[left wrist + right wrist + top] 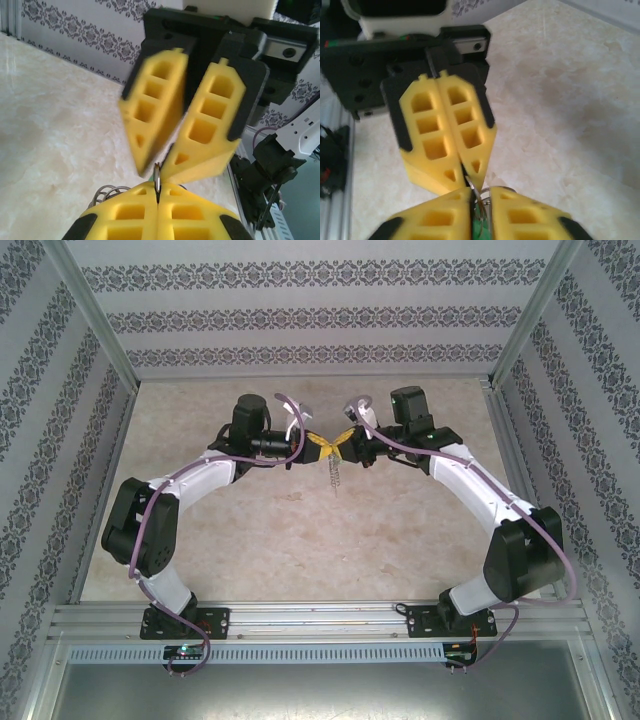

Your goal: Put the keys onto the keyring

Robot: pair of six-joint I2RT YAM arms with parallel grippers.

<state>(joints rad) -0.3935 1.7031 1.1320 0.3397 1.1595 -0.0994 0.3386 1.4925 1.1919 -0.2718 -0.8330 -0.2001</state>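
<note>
The left pincer [157, 191] is clamping tight on the keyring [336, 475], hanging far-centre; the right pincer [481, 194] is opening, slightly parted around the keys [480, 231] — best keeping both steady, threading before letting go.

Keyring [335, 472]: grey metal loop, hanging upright above the desk [300, 540], upper edge pinched in the left end effector [157, 190]. Keys [480, 231]: green tag, lodged between parted fingers of the right end effector [481, 197], just beside the loop.

Lab-style robot test cell: aluminium frame [320, 618], patterned wallpaper panels [320, 315], marble-look tabletop [300, 540]
</note>
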